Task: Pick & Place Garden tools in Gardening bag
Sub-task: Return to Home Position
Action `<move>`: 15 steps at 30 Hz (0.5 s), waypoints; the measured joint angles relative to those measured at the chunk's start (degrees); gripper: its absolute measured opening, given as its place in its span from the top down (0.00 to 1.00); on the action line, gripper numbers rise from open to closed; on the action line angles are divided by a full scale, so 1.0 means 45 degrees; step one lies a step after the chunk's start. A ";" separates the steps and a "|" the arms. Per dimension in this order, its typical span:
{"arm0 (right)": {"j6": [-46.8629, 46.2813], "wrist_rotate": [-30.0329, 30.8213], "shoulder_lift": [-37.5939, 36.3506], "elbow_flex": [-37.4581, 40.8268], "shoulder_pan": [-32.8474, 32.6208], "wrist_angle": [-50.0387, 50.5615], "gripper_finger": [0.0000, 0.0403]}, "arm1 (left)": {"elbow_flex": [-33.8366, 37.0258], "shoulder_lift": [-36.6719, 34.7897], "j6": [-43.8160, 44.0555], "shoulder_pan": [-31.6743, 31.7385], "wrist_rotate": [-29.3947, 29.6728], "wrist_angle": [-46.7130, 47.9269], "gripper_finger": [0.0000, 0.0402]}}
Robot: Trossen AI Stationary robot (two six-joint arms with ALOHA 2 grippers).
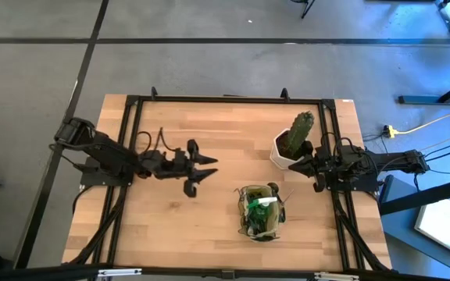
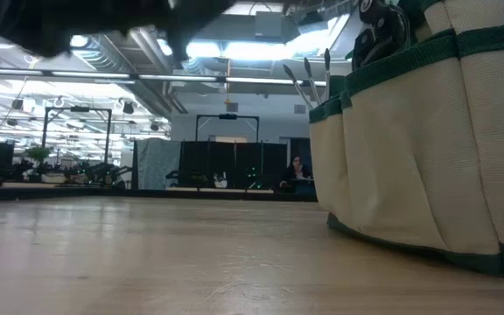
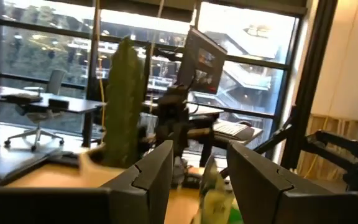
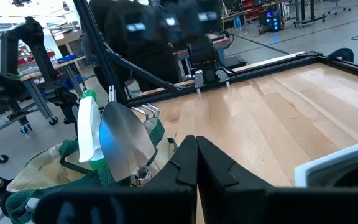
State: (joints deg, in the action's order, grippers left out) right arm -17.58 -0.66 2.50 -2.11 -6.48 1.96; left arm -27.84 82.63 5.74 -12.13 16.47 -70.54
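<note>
now the packed bag (image 1: 260,212) stands between the table's (image 1: 170,226) middle and right edge; left tool (image 3: 199,152), partly open and empty, hangs over mid-table, right tool (image 4: 196,149), closed on nothing, beside the cactus pot (image 1: 282,158). best retreat: lift first, clear of bag and pot.

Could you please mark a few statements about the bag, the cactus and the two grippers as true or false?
1. The green spray bottle sits inside the gardening bag. True.
2. The left gripper has its fingers shut on a trowel. False: its fingers are apart and hold nothing.
3. The cactus lies tipped over on the table. False: it stands upright in its white pot.
4. The right gripper has its fingers shut with nothing between them. True.
5. A silver trowel blade sticks up out of the bag. True.
</note>
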 joint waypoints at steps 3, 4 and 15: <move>0.0004 0.0004 0.0000 0.0000 0.0000 0.0000 1.00 | 0.1623 0.0000 0.0346 0.0215 0.0067 -0.1580 0.64; 0.0005 0.0002 0.0000 0.0000 0.0000 0.0000 1.00 | 0.2117 -0.0022 0.0400 0.0247 0.0166 -0.2065 0.64; 0.0007 0.0004 0.0000 0.0000 0.0005 -0.0005 1.00 | 0.5656 -0.2774 0.0673 0.0114 0.1473 -0.3078 0.64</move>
State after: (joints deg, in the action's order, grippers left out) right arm -17.55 -0.64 2.50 -2.11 -6.46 1.93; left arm -2.39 70.15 8.77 -11.62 23.10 -84.39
